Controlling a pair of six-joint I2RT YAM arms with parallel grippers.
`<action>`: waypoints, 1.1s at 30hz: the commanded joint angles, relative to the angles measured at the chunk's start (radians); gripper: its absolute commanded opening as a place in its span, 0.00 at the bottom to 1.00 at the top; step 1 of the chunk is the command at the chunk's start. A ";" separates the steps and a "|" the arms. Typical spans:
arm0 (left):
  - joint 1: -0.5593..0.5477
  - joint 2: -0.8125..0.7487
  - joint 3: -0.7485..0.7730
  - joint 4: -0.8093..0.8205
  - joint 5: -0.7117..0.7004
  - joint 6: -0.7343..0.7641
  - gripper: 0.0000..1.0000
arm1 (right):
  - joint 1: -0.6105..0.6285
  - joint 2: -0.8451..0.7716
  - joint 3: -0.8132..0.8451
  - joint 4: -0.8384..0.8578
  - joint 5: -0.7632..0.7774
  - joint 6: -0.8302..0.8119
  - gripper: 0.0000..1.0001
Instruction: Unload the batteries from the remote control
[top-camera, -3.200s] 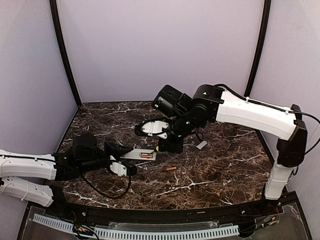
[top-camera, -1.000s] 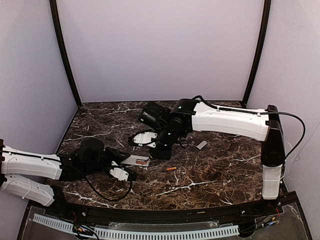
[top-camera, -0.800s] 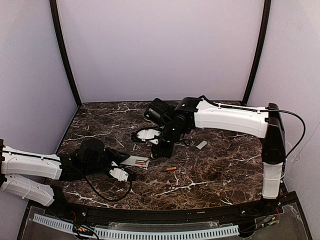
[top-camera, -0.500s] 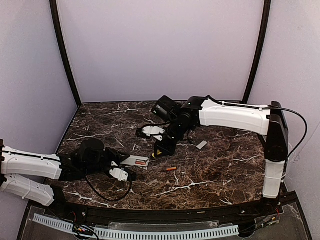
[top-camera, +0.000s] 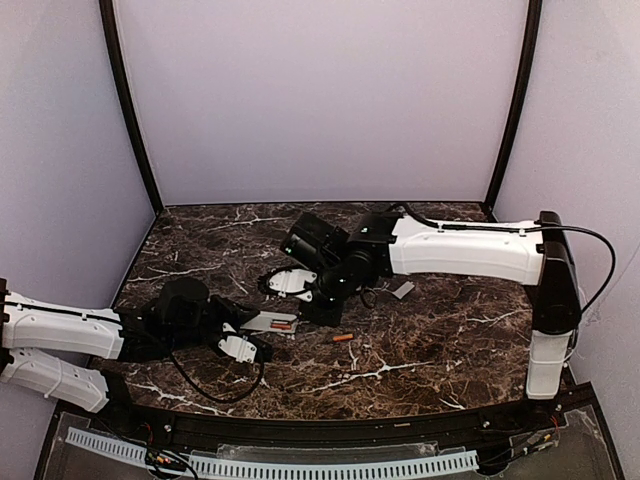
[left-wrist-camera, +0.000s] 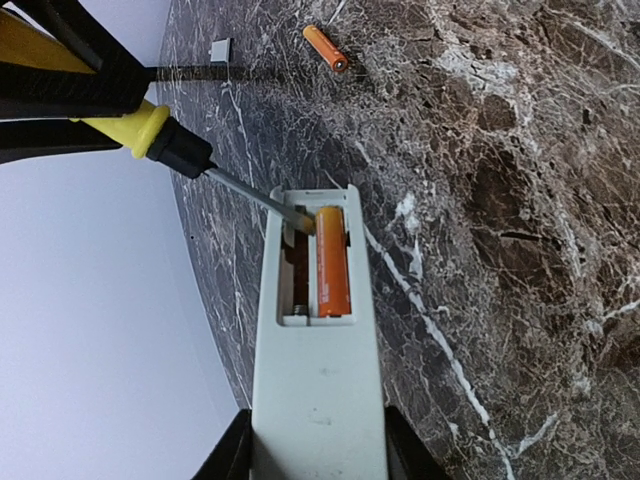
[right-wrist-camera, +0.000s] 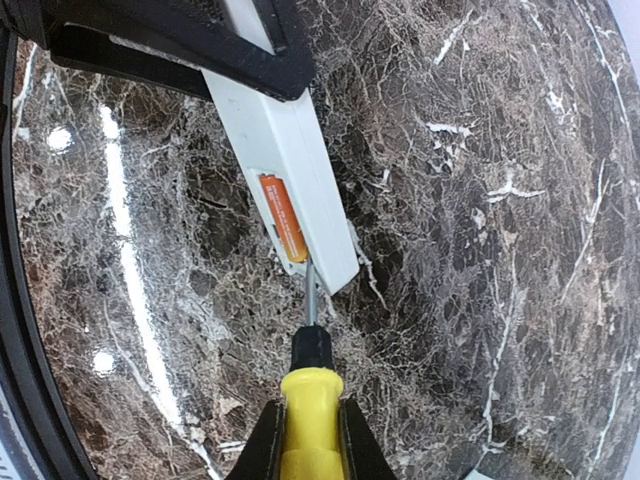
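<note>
The remote control (left-wrist-camera: 315, 380) lies back-up with its near end between the jaws of my left gripper (left-wrist-camera: 318, 455), which is shut on it. One battery (left-wrist-camera: 332, 260) sits in the open bay; the slot beside it holds none. A second battery (top-camera: 342, 338) lies loose on the table. My right gripper (right-wrist-camera: 310, 425) is shut on the yellow handle of a screwdriver (right-wrist-camera: 312, 385). Its metal tip touches the bay's end next to the seated battery (right-wrist-camera: 283, 217). From above, the remote control (top-camera: 268, 321) lies between my left gripper (top-camera: 243, 332) and my right gripper (top-camera: 325, 305).
A small grey-white cover piece (top-camera: 403, 290) lies on the dark marble table (top-camera: 430, 350) right of the right wrist. Lilac walls close in the back and both sides. The right arm (top-camera: 460, 250) stretches low across the table's middle.
The right wrist swung up and right, then came back down-left, with the screwdriver tip staying near the remote's end. The left arm and remote have held still over the last second.
</note>
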 joint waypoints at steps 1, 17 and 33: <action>-0.012 -0.033 0.032 0.081 0.101 -0.023 0.00 | 0.028 0.031 0.009 0.081 0.193 -0.050 0.00; -0.012 -0.051 0.029 0.078 0.100 -0.024 0.00 | -0.057 -0.008 -0.016 0.079 -0.128 0.044 0.00; -0.012 -0.060 0.028 0.077 0.099 -0.025 0.00 | -0.142 -0.016 -0.028 0.058 -0.253 0.214 0.00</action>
